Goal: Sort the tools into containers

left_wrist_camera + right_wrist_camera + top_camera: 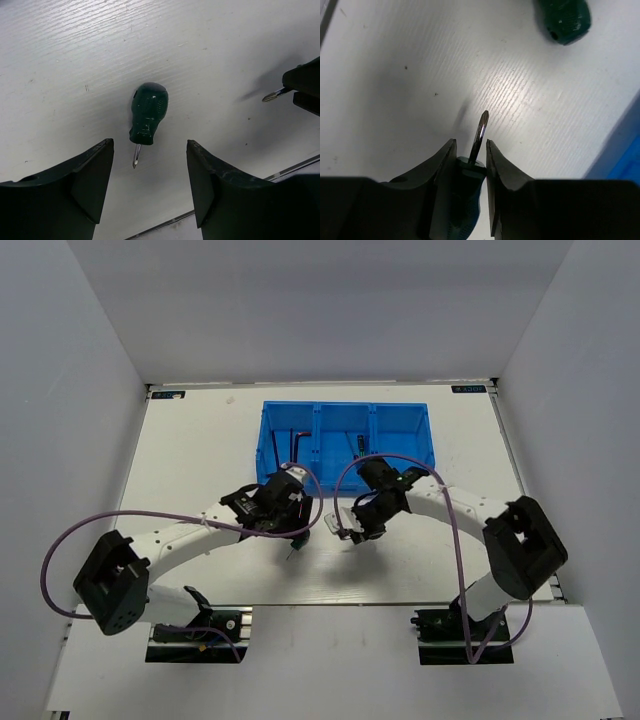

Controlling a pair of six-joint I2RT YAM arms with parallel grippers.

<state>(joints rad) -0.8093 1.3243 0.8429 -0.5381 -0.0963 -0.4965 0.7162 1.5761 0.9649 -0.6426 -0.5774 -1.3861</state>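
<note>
On the white surface (190, 470), just on the near side of the blue tray (400, 435), a green-handled screwdriver (148, 112) is seen lying flat in line with the gap of the left jaws. These jaws are held wide apart and touch nothing. The handle lies just beyond the fingertips, and the tip reaches in between them. Its long axis is set nearly along the jaws' reach and is slightly tilted, with the rounded butt turned away from the wrist. A second green screwdriver (465, 195) is clamped by its handle in the right jaws and held off the surface. Its shaft is pointed ahead past the fingertips. The two tools are kept near each other but apart. A hex key (300, 440) is seen in the tray's left compartment. Bare surface is left open to either side of the arms.
</note>
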